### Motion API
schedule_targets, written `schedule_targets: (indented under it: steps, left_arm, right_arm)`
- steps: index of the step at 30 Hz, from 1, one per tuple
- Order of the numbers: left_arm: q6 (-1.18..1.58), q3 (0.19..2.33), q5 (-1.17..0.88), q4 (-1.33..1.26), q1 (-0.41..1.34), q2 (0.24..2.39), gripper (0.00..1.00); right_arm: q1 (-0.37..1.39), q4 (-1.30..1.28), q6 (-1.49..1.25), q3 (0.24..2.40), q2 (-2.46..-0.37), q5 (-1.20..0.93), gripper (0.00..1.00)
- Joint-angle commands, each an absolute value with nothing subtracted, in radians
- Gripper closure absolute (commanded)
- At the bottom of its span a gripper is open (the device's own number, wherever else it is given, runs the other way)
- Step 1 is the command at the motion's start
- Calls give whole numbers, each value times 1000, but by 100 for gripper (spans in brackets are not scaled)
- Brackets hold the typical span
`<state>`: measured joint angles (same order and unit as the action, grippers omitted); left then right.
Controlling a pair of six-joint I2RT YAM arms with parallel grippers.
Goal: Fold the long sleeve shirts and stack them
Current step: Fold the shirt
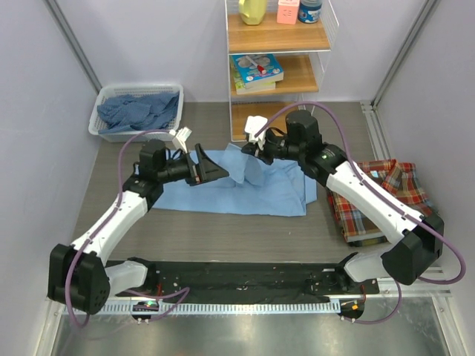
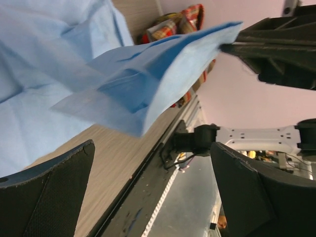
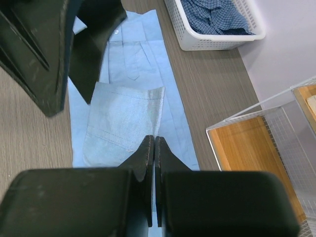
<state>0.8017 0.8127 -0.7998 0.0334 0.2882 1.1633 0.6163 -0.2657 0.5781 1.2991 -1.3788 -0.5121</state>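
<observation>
1. Table [image 1: 223, 230] first: the wood-grain top under both my arms, carrying two laid-out shirts and one basket
2. Shelf unit [image 1: 278, 37] at the back, and here's the count: three things on the top board, a yellow bottle [image 1: 252, 10], a pink box [image 1: 288, 10] and a dark blue jar [image 1: 309, 10], with two stacked books [image 1: 257, 70] on the board below
3. Light blue shirt [image 1: 245, 196], just the one, spread flat mid-table between my arms with one sleeve lifted off the cloth
4. Plaid shirt [image 1: 378, 200] in red, yellow and blue, one only, lying at the table's right side, partly under my right arm
5. White basket [image 1: 100, 122] in the back left corner, with darker blue checked cloth [image 1: 141, 111] heaped inside; I cannot count the pieces
6. Right claw [image 1: 249, 150]: fingers pressed together, clamped on the end of that lifted sleeve, up above the shirt
7. Left claw [image 1: 213, 167]: fingers spread wide, gripping nothing, just beside the hanging sleeve
</observation>
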Motion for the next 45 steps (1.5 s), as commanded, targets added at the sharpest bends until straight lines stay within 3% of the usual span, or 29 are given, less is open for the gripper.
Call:
schedule_targets:
  steps: [1,5,10,17,23,25,26,27,30,31,33,35,39,45]
  left_arm:
    - [929,836,-792,-270,344,1207,0]
    - [943,862,-790,-353,344,1253,4]
    - [896,893,-775,-359,347,1281,29]
    - [819,926,-796,-310,348,1302,35]
    - [827,940,-885,-397,371,1313,60]
    - [787,981,-879,-340,371,1321,83]
    - [655,1024,-853,-266,373,1322,89]
    - [568,1069,-838,-167,371,1325,99]
    - [184,1245,-737,85,371,1348,100]
    - [104,1291,-704,122,373,1361,100]
    - [-118,1418,-655,227,370,1425,100]
    - [-245,1485,-631,287,367,1466,100]
    - [-417,1529,-558,193,356,1529,100]
    - [-544,1560,-653,126,328,1601,100]
  right_arm:
    - [640,-189,551,1299,-1339,-515,99]
    - [643,-184,543,1295,-1327,-515,99]
    - [644,-176,534,1282,-1310,-517,99]
    - [644,-167,535,1270,-1298,-503,99]
    - [643,-143,523,1269,-1318,-502,99]
    - [644,-127,517,1273,-1324,-500,98]
    - [644,-127,512,1279,-1327,-485,94]
    - [644,-130,511,1285,-1333,-441,84]
    - [611,-133,499,1286,-1328,-399,71]
    - [598,-136,486,1276,-1325,-384,49]
    - [546,-140,453,1263,-1321,-374,24]
    - [496,-146,419,1241,-1312,-351,18]
    - [433,-175,434,1186,-1273,-348,23]
    - [417,-239,499,1060,-1235,-400,58]
